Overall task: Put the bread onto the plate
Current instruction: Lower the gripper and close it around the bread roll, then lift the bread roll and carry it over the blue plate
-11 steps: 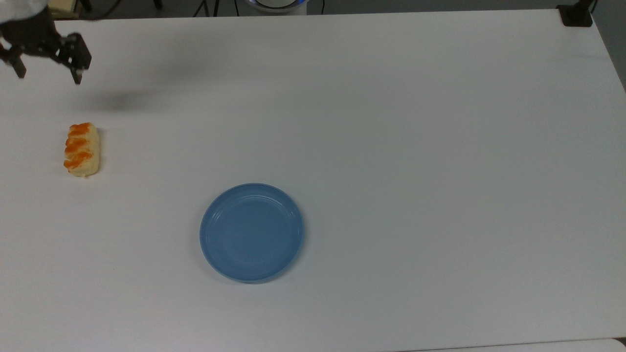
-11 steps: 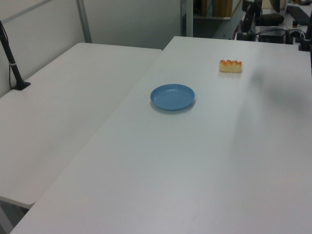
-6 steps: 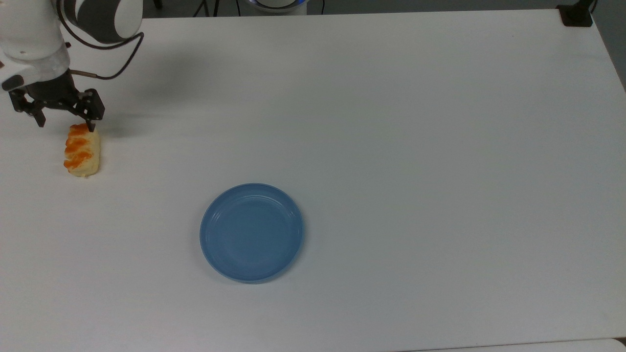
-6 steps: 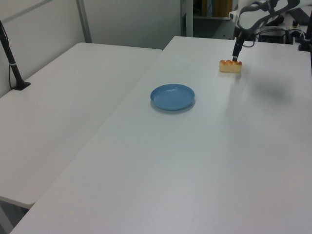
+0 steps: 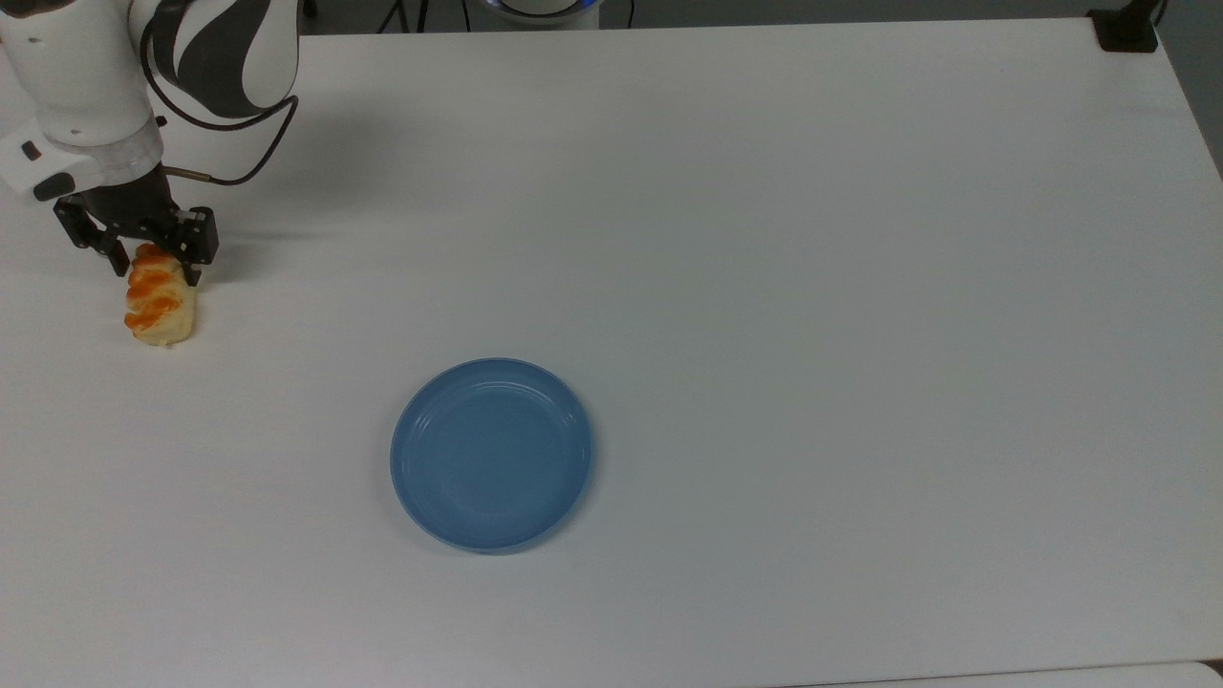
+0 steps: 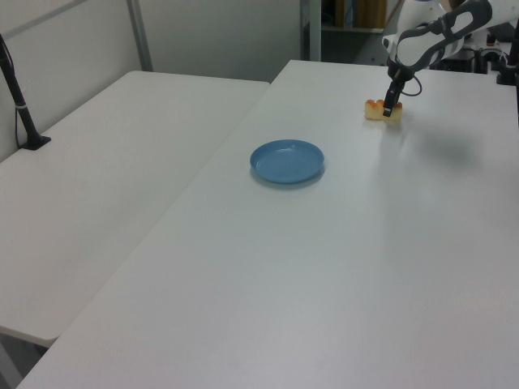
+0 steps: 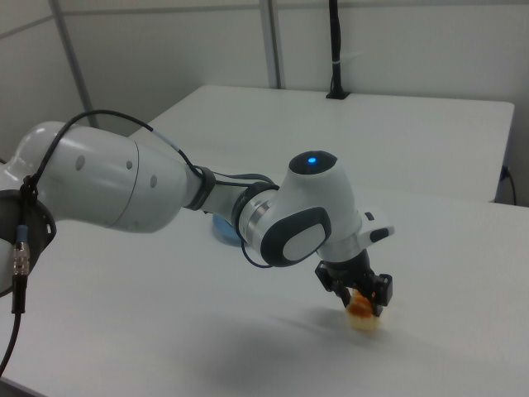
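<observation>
The bread (image 5: 159,311), a pale-yellow bun with orange stripes, lies on the white table at the top view's far left. My gripper (image 5: 156,267) is lowered over the bun's far end. It is open, with one black finger on each side of the bun. The left view shows the gripper (image 6: 389,109) covering the right part of the bread (image 6: 373,110). In the right view the bread (image 7: 363,315) sits between the fingers (image 7: 382,291). The blue plate (image 5: 492,455) stands empty nearer the table's middle, well apart from the bread, and it appears as the plate (image 6: 286,160) in the left view.
The white and grey arm (image 5: 115,76) reaches in from the top view's upper left corner. A black post base (image 5: 1126,29) stands at the top view's upper right corner. A second white table (image 6: 105,162) adjoins on the left view's left.
The gripper came down from above the table's far left corner to the bread and now straddles its far end. Bread and plate have not moved.
</observation>
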